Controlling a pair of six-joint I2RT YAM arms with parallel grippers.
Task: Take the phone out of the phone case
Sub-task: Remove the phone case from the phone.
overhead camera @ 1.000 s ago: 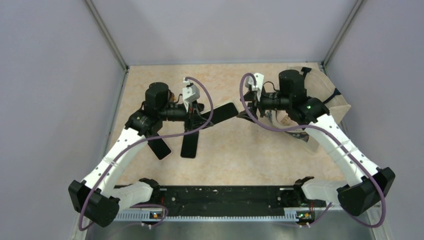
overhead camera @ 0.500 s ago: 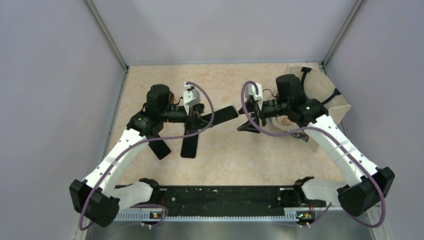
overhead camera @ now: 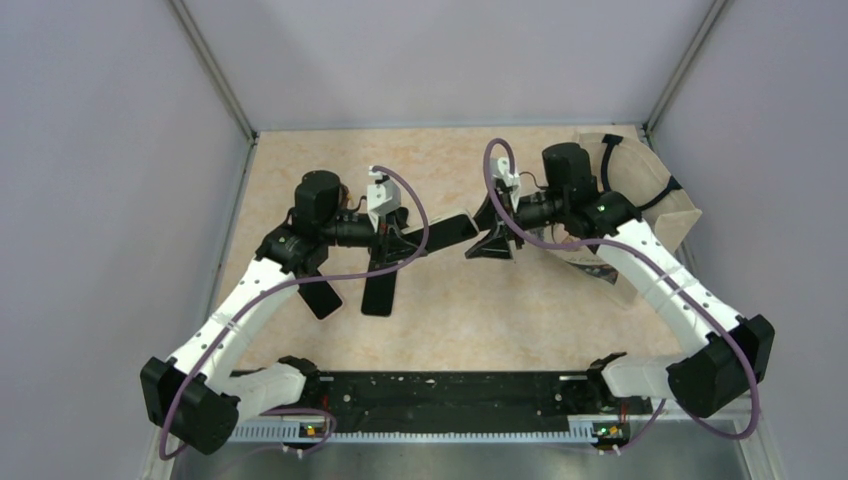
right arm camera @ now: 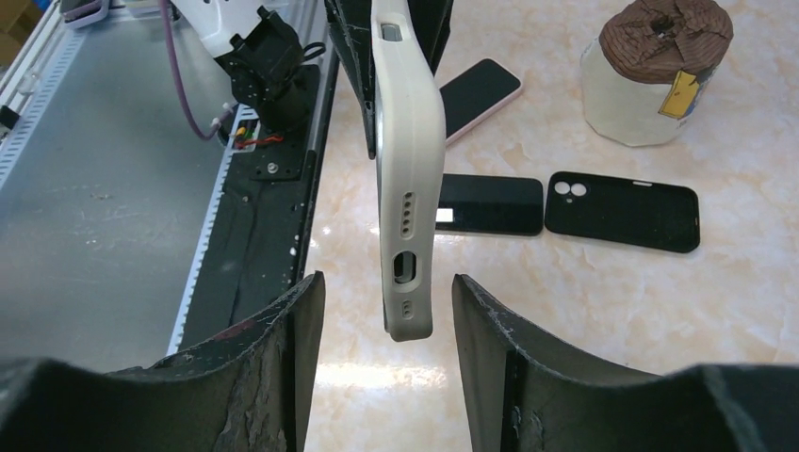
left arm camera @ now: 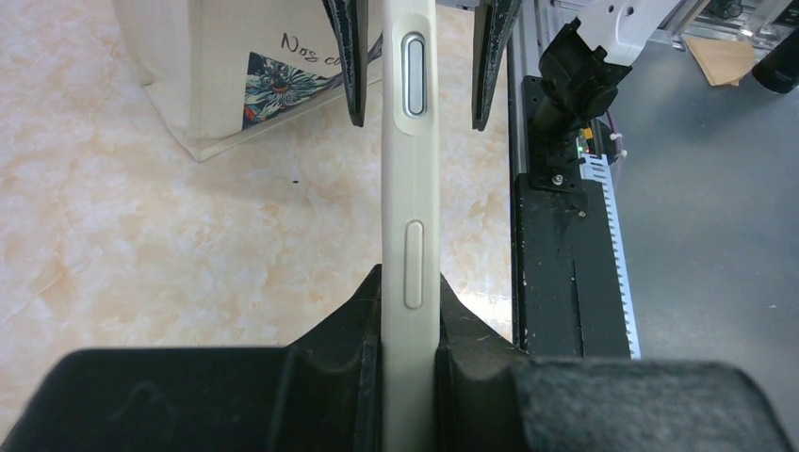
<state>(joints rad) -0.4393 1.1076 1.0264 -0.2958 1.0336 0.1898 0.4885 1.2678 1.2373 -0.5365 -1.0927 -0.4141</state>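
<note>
— Cream rubber phone case point(left arm camera: 410, 169), edge-on and lifted off the tabletop point(overhead camera: 450, 330), clamped at one end by the left gripper point(left arm camera: 410, 292). Phone point(overhead camera: 448, 228) seated inside, dark face up in the overhead view.

— And the right gripper point(right arm camera: 388, 282)?

— Jaws apart, one on each side of the case's port end, with a gap showing on both sides.

— Other containers?

— Pale cloth tote bag point(left arm camera: 212, 94) with a flower print, lying at the right side of the tabletop; contents hidden. Translucent jar point(right arm camera: 650, 104) capped with brown cloth and carrying a yellow tag; cannot tell what fills it. Black case point(right arm camera: 624, 212) lying flat, back up, with two pale rounds in its camera corner; cannot tell whether anything sits in it.

— Anything given by one view only?

— From the left wrist alone: the side buttons. From the right wrist alone: the port and the speaker holes. From overhead alone: both arms meeting over the middle of the tabletop.
</note>
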